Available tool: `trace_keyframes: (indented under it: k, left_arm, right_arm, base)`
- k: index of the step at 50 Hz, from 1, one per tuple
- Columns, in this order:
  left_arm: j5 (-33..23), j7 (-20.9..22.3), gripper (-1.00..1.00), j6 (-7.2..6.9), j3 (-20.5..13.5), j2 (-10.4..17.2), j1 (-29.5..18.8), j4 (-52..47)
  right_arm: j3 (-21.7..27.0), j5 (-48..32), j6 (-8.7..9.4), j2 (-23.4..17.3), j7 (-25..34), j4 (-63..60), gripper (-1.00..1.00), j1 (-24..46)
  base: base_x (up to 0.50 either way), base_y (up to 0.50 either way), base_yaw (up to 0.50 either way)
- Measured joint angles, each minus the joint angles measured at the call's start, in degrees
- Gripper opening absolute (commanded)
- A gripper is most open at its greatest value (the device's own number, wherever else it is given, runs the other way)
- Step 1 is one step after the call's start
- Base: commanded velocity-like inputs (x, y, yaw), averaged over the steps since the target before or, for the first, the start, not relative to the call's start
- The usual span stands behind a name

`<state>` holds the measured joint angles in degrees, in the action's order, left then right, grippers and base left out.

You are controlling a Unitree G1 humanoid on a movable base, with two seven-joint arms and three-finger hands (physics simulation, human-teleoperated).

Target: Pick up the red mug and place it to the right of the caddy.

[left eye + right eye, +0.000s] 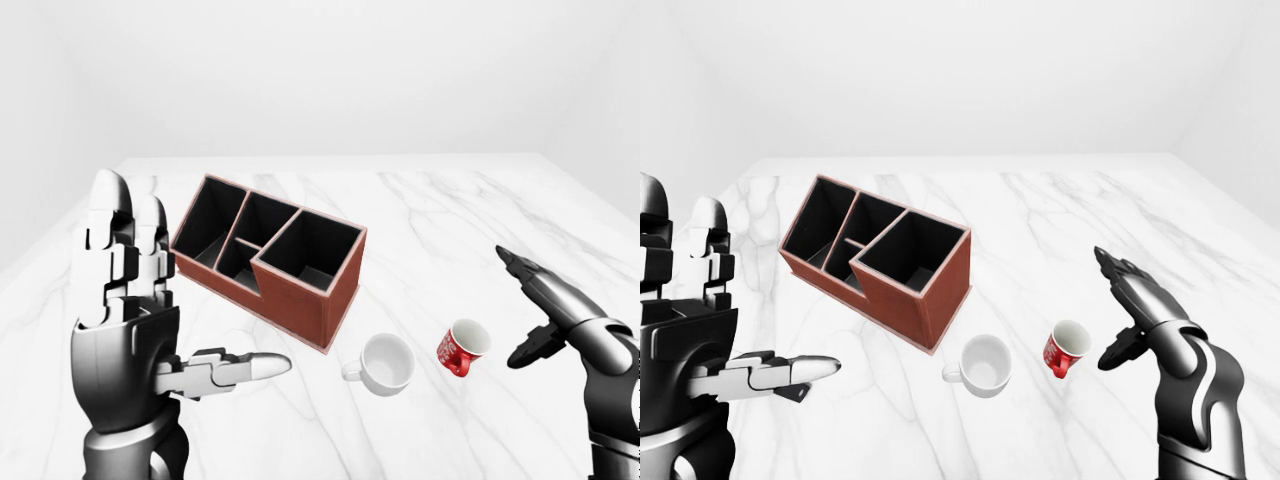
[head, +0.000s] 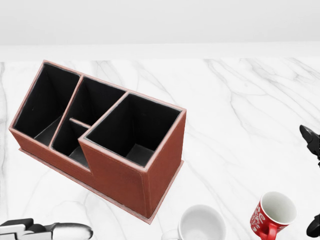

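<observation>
So the head view cuts off most of both hands, only dark slivers at its edges, and the white mug [image 1: 386,362] loses its lower part there. Left hand [image 1: 135,300] is raised at the left of the left-eye view, fingers [image 1: 110,240] straight up and thumb sticking out sideways, released, holding nothing. Right hand [image 1: 548,310] hovers just right of the red mug [image 1: 462,346], fingers spread, not touching it. Two mugs, one brown four-compartment caddy [image 1: 268,257] on the marble counter [image 1: 480,230]; the red mug sits lower right of the caddy, upright.
</observation>
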<state>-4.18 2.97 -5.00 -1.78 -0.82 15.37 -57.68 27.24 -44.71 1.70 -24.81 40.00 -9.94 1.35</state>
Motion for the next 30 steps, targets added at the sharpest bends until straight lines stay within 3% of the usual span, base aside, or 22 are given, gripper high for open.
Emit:
trace_keyframes:
  k: [11,30]
  left_arm:
    - [-0.08,-0.01,1.00,0.00,0.10,0.02,-0.04,0.12]
    - [-0.06,0.01,1.00,0.00,-0.07,0.02,-0.22,0.69]
  right_arm:
    - [-1.21,-2.35,-0.61,0.34,0.00,1.24,1.00,-0.42]
    - [-4.88,-6.47,0.19,-0.31,0.00,4.52,1.00,2.84]
  base:
    - [0.00,0.00,0.00]
    - [0.00,0.00,0.00]
